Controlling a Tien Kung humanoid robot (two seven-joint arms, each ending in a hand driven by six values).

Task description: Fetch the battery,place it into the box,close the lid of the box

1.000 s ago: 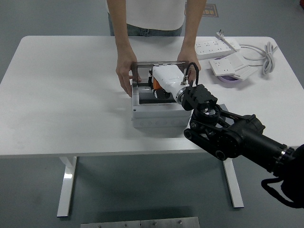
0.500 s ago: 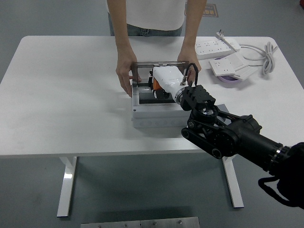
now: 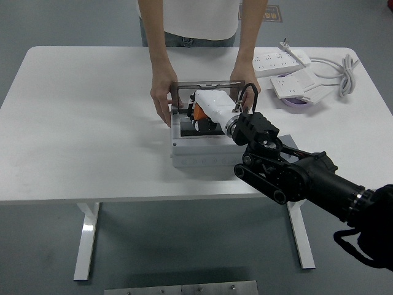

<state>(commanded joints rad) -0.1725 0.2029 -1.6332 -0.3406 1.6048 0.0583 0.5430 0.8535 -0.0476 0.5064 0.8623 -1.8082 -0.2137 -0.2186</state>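
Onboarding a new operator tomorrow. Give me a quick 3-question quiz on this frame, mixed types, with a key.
1. True or false: the box lid is already shut.
2. Who steadies the box? A) the robot's left hand B) a person's hands at the far side C) nobody
3. Fill in: the right hand is inside the open box, at an ____ and black object.

Key: 1 false, the lid stands open. 2 B, one hand on each side of the box. 3 orange. Whether the fingers grip it cannot be seen.
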